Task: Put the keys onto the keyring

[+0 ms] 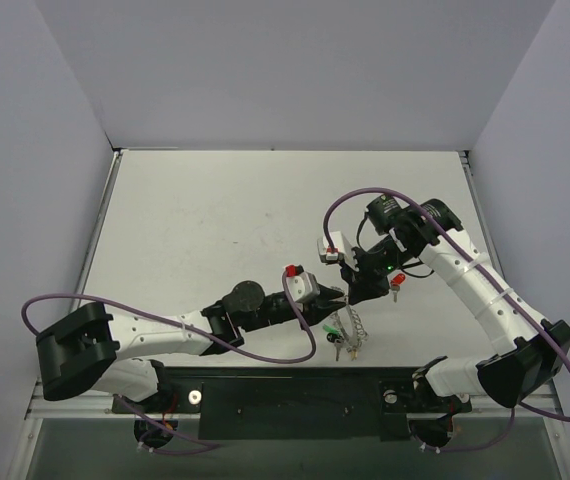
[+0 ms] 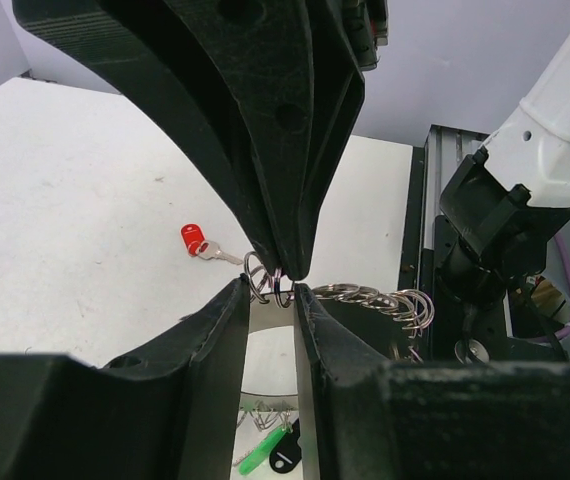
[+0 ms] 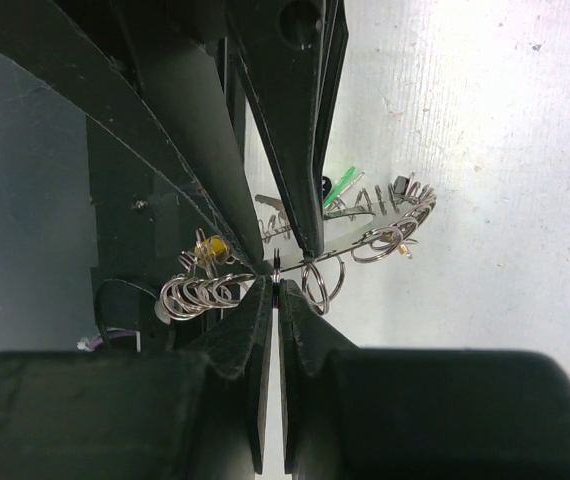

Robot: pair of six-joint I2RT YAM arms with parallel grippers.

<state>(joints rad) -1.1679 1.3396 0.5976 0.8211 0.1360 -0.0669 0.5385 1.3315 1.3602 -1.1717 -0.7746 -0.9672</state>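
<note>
The keyring [image 2: 365,296] is a silvery coil of loops held in the air between both grippers. My left gripper [image 2: 271,291] is closing its fingertips on the coil's end loops [image 2: 268,288]. My right gripper [image 3: 278,279] comes in from the other side, shut on the thin wire of the keyring [image 3: 320,282]. In the top view the two grippers [image 1: 333,305] [image 1: 357,290] meet over the keyring [image 1: 353,325] near the table's front edge. A green key [image 2: 263,452] and a yellow key [image 3: 211,245] hang from the coil. A red key [image 2: 193,240] lies apart on the table.
A black tag [image 2: 287,458] hangs beside the green key. The black mounting rail [image 1: 285,395] and the right arm's base [image 2: 495,230] lie close in front of the keyring. White table [image 1: 225,220] stretches beyond, with grey walls around.
</note>
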